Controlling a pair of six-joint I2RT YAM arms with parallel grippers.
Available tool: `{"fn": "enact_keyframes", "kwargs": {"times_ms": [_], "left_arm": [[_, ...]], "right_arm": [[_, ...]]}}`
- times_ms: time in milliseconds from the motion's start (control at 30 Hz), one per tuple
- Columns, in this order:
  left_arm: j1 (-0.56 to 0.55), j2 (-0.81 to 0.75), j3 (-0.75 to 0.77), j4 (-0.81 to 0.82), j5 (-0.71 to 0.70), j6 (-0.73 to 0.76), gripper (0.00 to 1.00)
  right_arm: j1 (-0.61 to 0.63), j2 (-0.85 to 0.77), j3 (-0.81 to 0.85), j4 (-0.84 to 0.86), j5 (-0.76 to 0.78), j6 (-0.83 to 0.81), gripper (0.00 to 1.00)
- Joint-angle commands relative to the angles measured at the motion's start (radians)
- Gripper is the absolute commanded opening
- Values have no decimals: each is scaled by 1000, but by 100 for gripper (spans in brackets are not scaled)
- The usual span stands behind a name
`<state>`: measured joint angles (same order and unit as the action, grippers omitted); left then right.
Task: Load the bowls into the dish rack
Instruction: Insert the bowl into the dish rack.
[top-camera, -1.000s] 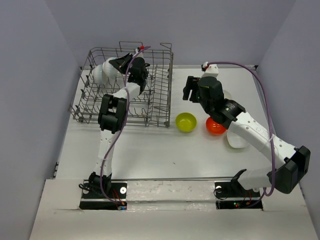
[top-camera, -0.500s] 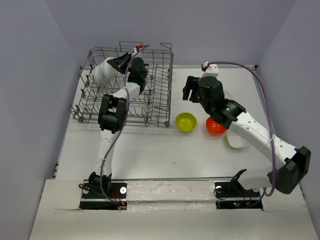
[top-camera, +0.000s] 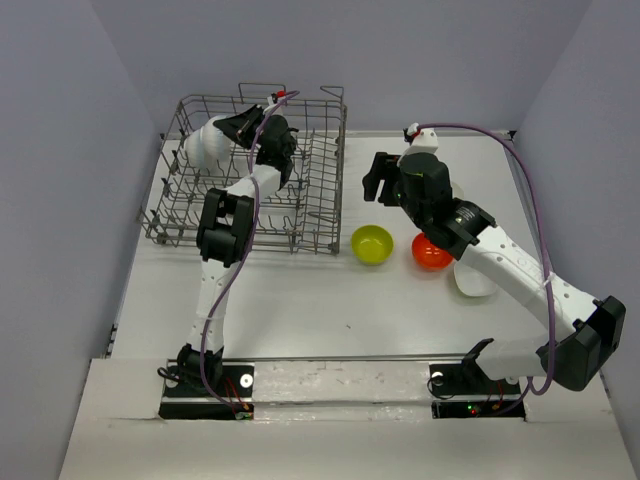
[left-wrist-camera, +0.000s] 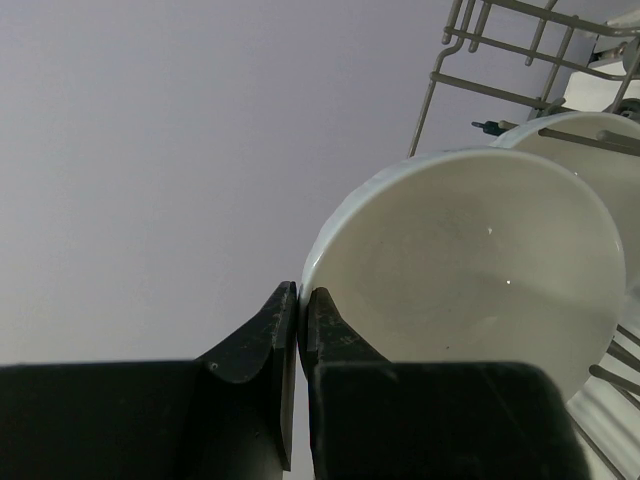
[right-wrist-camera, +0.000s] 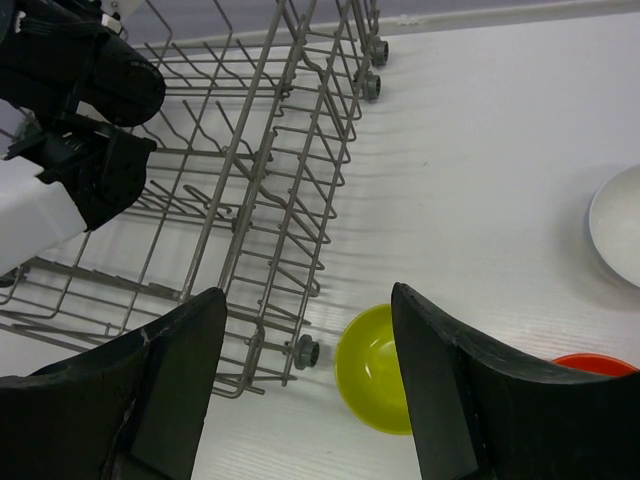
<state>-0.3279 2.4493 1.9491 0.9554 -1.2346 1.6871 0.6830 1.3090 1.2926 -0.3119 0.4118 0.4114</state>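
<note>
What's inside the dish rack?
A white bowl, pinched at its rim by the left gripper, with a second bowl behind it. The left arm covers part of the rack.

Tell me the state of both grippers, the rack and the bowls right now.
white bowl, pinched by its rim, tilted on edge
left gripper, shut on the white bowl
right gripper, open, empty
dish rack, standing on the table
second white bowl, behind the rack's wires
yellow bowl, upright on the table, empty
orange bowl, on the table, partly hidden
</note>
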Motion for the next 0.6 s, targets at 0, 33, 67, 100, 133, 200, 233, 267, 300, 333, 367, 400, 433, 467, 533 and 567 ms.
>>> {"fn": "enact_keyframes", "kwargs": {"times_ms": [0,33,67,100,133,200,233,267,300,333,367,400,433,467,533,567], "left_arm": [[-3,-18,80,23,3,30,0],[-3,-16,92,8,4,26,0],[-3,-16,93,-19,3,20,0],[-3,-19,90,-29,3,11,0],[-3,-18,83,-44,1,6,0],[-3,-13,86,-64,-2,-16,0],[-5,-10,89,-95,-3,-26,0],[-7,-6,91,-102,-3,-30,0],[-8,-1,100,-109,-5,-35,0],[-13,7,106,-128,-8,-46,0],[-13,10,111,-129,-6,-49,0],[-17,13,113,-132,-6,-49,0],[-20,16,119,-135,-2,-49,0],[-23,19,125,-158,-3,-62,0],[-22,23,134,-161,-3,-66,0],[-22,25,136,-171,0,-70,0]], "right_arm": [[12,-30,16,27,-22,12,73],[12,-30,16,25,-24,13,72],[12,-31,14,20,-28,15,72],[12,-33,13,22,-36,18,72],[12,-34,2,22,-41,24,72],[12,-34,-6,22,-60,32,72],[12,-34,-15,20,-70,33,72],[12,-34,-19,20,-74,35,72],[12,-33,-22,20,-77,35,72],[12,-34,-27,22,-82,36,72],[12,-34,-27,20,-82,35,72],[12,-37,-29,22,-82,35,72],[12,-40,-29,22,-82,35,72],[12,-42,-29,22,-84,33,72],[12,-45,-27,22,-84,36,72],[12,-45,-27,22,-87,35,72]]}}
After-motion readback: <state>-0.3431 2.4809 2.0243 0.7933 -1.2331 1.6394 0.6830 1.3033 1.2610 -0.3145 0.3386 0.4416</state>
